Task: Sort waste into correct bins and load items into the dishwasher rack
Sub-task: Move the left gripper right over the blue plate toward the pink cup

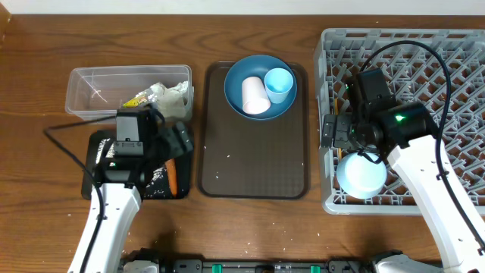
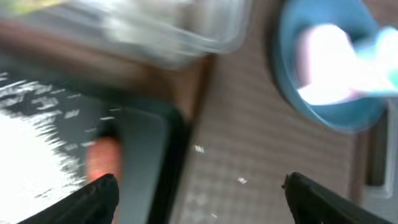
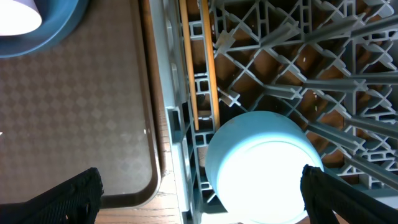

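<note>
Your left jaws and right jaws both stand spread, empty. The pink cup [image 1: 255,95] and light-blue cup [image 1: 279,83] lie on the plate [image 1: 236,80], on the brown tray [image 1: 254,159]; the bowl [image 3: 261,168] sits in the rack [image 1: 455,68]. Lift the plate first and those cups may roll onto the bench [image 1: 38,189].

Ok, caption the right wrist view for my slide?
Light-blue round bowl resting in the grey plastic grid rack, wooden chopsticks lying alongside.

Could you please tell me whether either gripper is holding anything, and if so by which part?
Nothing is held: the left gripper and the right gripper both stand open and empty.
</note>
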Available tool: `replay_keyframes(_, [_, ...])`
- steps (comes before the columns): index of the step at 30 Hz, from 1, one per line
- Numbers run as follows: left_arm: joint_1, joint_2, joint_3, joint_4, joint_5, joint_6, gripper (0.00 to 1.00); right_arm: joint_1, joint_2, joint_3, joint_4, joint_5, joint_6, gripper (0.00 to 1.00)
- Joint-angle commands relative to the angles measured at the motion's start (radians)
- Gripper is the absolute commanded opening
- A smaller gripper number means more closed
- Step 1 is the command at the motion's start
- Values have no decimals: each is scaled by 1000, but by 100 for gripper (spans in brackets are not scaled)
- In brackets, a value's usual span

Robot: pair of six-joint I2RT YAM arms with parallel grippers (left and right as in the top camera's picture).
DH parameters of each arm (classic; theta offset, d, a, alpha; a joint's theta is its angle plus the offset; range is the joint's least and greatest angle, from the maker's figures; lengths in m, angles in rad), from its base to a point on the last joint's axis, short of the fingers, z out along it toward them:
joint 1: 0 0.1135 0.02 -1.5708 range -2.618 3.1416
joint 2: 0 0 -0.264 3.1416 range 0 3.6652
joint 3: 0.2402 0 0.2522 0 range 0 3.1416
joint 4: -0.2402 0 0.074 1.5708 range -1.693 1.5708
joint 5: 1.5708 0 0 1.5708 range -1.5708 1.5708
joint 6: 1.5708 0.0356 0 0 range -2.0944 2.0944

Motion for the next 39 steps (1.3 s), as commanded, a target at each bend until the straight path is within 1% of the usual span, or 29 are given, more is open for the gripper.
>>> replay_keyframes(1, [-56,2,50,-1,123,170,87,-5,6,-5,-1,14,3,99])
replay_keyframes(3, [-114,3,99,-46,66,225,87,-5,6,-6,-1,14,3,99])
replay_keyframes(5, [-177,4,156,-102,-30,301,87,-5,6,-5,-1,14,3,99])
replay_keyframes(6, [-222,8,186,-121,-80,321,86,-5,6,-5,-1,14,3,99])
replay_keyframes(8, [-306,16,228,-112,-126,400,86,-5,6,-5,-1,14,3,99])
replay_keyframes(9, [-350,19,240,-97,-157,447,83,-5,6,-5,-1,14,3,99])
replay_keyframes(10, [-405,27,244,-69,-218,504,81,-5,6,-5,-1,14,3,99])
replay_keyframes(12, [-479,45,244,-25,-349,585,80,-5,6,-6,-1,14,3,99])
replay_keyframes(13, [-512,61,244,-3,-412,594,82,-5,6,-5,-1,14,3,99])
replay_keyframes(14, [-537,77,244,10,-438,589,88,-5,6,-5,-1,14,3,99])
replay_keyframes(15, [-551,88,244,14,-433,570,90,-5,6,-6,-1,14,3,99])
replay_keyframes(16, [-562,99,244,13,-416,533,89,-5,6,-5,-1,14,3,99])
replay_keyframes(17, [-574,109,244,6,-390,487,87,-5,6,-5,-1,14,3,99])
replay_keyframes(18, [-580,117,244,1,-369,446,74,-5,6,-6,-1,14,3,99])
replay_keyframes(19, [-581,121,244,-1,-364,376,62,-5,6,-5,-1,14,3,99])
replay_keyframes(21, [-571,128,244,11,-366,231,61,-5,6,-5,-1,14,3,99])
replay_keyframes(23, [-550,137,244,53,-362,125,60,-5,6,-5,-1,14,3,99])
replay_keyframes(24, [-541,145,244,80,-351,101,59,-5,6,-5,-1,14,3,99])
replay_keyframes(28, [-510,193,244,160,-324,88,59,-5,6,-5,-1,14,3,99])
replay_keyframes(32, [-482,264,244,186,-317,-32,58,-5,6,-5,-1,14,3,99])
replay_keyframes(33, [-478,283,244,197,-296,-26,58,-5,6,-5,-1,14,3,99])
replay_keyframes(34, [-476,306,244,219,-269,31,58,-5,6,-6,-1,14,3,99])
replay_keyframes(36, [-485,345,244,253,-238,227,58,-5,6,-6,-1,14,3,99])
replay_keyframes(37, [-493,360,244,254,-254,356,59,-5,6,-5,-1,14,3,99])
replay_keyframes(38, [-499,367,244,250,-289,439,61,-5,6,-5,-1,14,3,99])
replay_keyframes(39, [-504,372,244,246,-349,494,64,-5,6,-6,-1,14,2,99])
